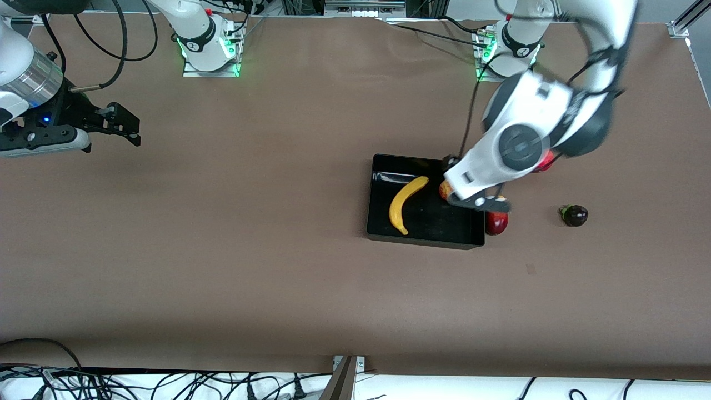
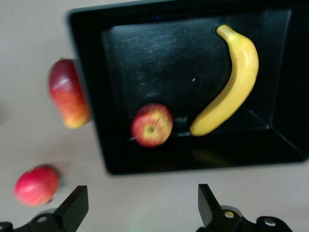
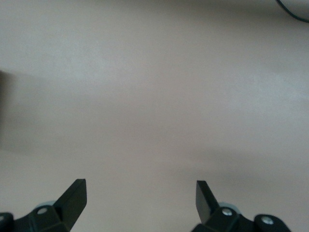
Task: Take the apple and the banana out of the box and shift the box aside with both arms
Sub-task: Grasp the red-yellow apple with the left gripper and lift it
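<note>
Right gripper (image 1: 119, 125) open, empty, waiting over bare table (image 1: 250, 266) toward the right arm's end, well apart from the box (image 1: 383, 236). Box holds banana (image 1: 405, 203), long axis running diagonally, and apple (image 2: 152, 124) against the wall toward the left arm's end. Left gripper (image 2: 140, 205) open, empty, over that wall's edge, the apple just inside: the nearer arm by far. Two red fruits (image 2: 67, 93) crowd that wall outside; a dark purple fruit lies farther out, open table elsewhere.

Brown matte table (image 1: 250, 266), green-lit base plates at 1 edge, tangled black cables (image 1: 166, 383) below.
</note>
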Motion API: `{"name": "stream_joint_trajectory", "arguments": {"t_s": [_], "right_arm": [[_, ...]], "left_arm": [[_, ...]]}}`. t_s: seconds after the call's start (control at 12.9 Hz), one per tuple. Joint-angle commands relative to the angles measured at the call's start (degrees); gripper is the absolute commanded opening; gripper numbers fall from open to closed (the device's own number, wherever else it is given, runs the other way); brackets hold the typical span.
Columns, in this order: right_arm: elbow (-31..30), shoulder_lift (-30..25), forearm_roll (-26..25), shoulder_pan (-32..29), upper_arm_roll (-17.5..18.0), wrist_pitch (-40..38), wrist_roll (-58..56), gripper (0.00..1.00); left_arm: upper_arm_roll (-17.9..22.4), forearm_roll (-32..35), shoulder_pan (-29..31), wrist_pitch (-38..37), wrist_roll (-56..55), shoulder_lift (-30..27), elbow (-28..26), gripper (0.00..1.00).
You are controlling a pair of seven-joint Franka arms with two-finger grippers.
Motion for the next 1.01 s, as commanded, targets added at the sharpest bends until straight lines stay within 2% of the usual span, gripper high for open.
{"name": "stream_joint_trajectory", "arguments": {"t_s": [0.0,0.15,0.31,0.46,0.54,0.7,0.77,0.85,0.93], "right_arm": [[1.0,0.26,-0.03,-0.04,0.02,-0.67,-0.59,1.0],[1.0,0.26,0.06,-0.04,0.02,-0.58,-0.59,1.0],[1.0,0.26,0.06,-0.04,0.02,-0.58,-0.5,1.0],[1.0,0.26,0.06,0.04,0.1,-0.41,-0.5,1.0],[1.0,0.26,0.06,0.04,0.11,-0.41,-0.5,1.0],[1.0,0.26,0.06,0.13,0.11,-0.41,-0.5,1.0],[1.0,0.26,0.06,0.13,0.11,-0.41,-0.5,1.0],[1.0,0.26,0.14,0.22,0.11,-0.41,-0.5,1.0],[1.0,0.26,0.15,0.22,0.11,-0.41,-0.5,1.0]], "left_arm": [[0.58,1.19,0.3,5.96,-0.22,1.77,-2.79,1.0],[0.58,7.32,-1.8,10.64,-0.22,2.73,-7.54,1.0],[0.49,7.88,-2.25,13.36,-0.66,3.0,-10.62,1.0],[0.22,7.88,-2.07,23.25,-0.75,2.92,-17.19,1.0],[0.22,7.79,-2.24,25.74,-1.19,3.0,-19.14,1.0],[-0.3,7.61,-2.59,26.38,-1.63,3.35,-19.69,1.0],[-0.65,7.53,-2.6,26.65,-1.8,3.7,-19.69,0.95],[-0.66,7.52,-2.42,26.56,-1.81,3.7,-19.69,0.43],[-0.66,7.52,-2.51,26.3,-1.89,3.7,-19.6,0.17]]}}
